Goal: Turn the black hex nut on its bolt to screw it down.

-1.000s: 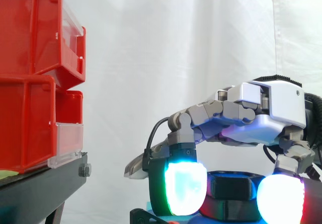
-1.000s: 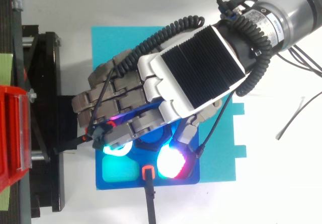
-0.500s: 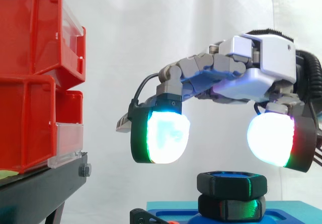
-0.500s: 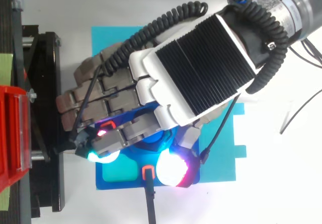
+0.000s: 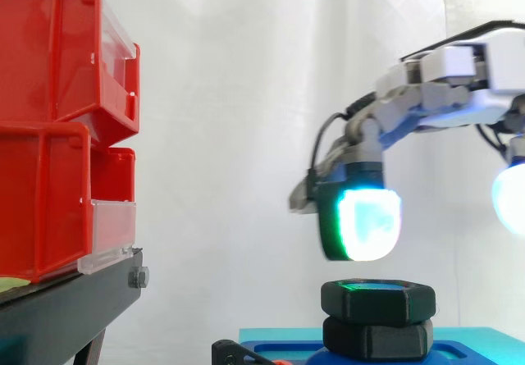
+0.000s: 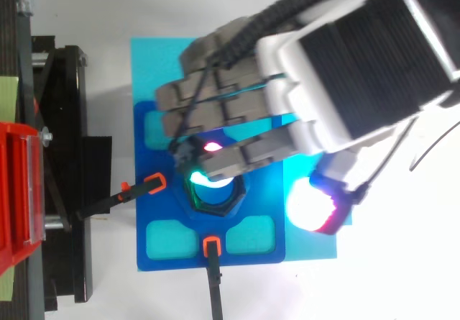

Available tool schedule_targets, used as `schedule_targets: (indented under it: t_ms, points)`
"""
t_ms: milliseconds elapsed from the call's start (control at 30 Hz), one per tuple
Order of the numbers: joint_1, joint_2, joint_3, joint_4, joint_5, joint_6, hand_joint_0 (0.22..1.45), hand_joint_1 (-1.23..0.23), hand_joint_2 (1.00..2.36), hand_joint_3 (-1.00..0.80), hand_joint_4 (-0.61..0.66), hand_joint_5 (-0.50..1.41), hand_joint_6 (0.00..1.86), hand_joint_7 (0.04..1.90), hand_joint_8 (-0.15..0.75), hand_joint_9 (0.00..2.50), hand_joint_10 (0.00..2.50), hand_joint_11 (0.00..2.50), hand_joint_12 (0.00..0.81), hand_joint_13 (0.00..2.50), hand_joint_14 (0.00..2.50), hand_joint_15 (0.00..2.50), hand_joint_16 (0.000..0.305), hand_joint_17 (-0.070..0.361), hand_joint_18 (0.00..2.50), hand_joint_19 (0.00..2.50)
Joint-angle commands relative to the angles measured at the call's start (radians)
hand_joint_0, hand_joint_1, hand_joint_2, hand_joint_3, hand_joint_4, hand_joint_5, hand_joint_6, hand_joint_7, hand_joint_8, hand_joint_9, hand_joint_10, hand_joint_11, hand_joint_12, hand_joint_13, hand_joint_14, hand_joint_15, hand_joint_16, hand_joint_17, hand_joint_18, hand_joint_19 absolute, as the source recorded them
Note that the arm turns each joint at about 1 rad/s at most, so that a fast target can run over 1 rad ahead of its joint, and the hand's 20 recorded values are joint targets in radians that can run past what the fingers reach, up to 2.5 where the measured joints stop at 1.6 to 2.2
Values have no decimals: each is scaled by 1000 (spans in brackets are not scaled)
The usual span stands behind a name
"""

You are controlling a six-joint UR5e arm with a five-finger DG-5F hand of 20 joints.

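Note:
The black hex nut sits on its bolt, stacked over a second black hex piece in the blue fixture. From above, the nut lies at the fixture's centre, half covered by a finger. My hand hovers above and to the right of the nut, open, with nothing in it. One glowing fingertip hangs just over the nut with a clear gap between them. The thumb's pad glows to the right of the fixture. The back of the hand fills the upper right of the top view.
Red bins stand stacked on a black stand at the left. Two orange-tipped clamps hold the fixture, which rests on a cyan mat.
The hand had its pads on either side of the nut a second ago. It has since let go, risen and drifted right, so the nut stands free.

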Motion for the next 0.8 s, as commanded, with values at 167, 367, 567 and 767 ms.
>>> schedule_targets:
  t_ms: [167, 367, 567, 767]
  points:
    - [-1, 198, -292, 89, 81, 11, 433, -460, 1000, -500, 221, -166, 503, 769, 263, 538, 5, 120, 377, 543, 5, 110, 64, 143, 504, 520]
    - [-1, 270, -444, 176, 116, 55, 435, -460, 1000, -500, 211, -173, 503, 743, 261, 533, 4, 121, 377, 536, 5, 105, 64, 143, 503, 515]
    - [-6, 268, -455, 168, 124, 153, 446, -476, 1000, -500, 64, -242, 501, 645, 237, 463, 0, 11, 367, 503, 3, 66, 63, 142, 491, 506]
    - [-6, 267, -455, 167, 202, 457, 455, -486, 1000, -500, 26, -255, 501, 599, 211, 372, 0, 0, 361, 472, 1, 24, 61, 138, 464, 486]
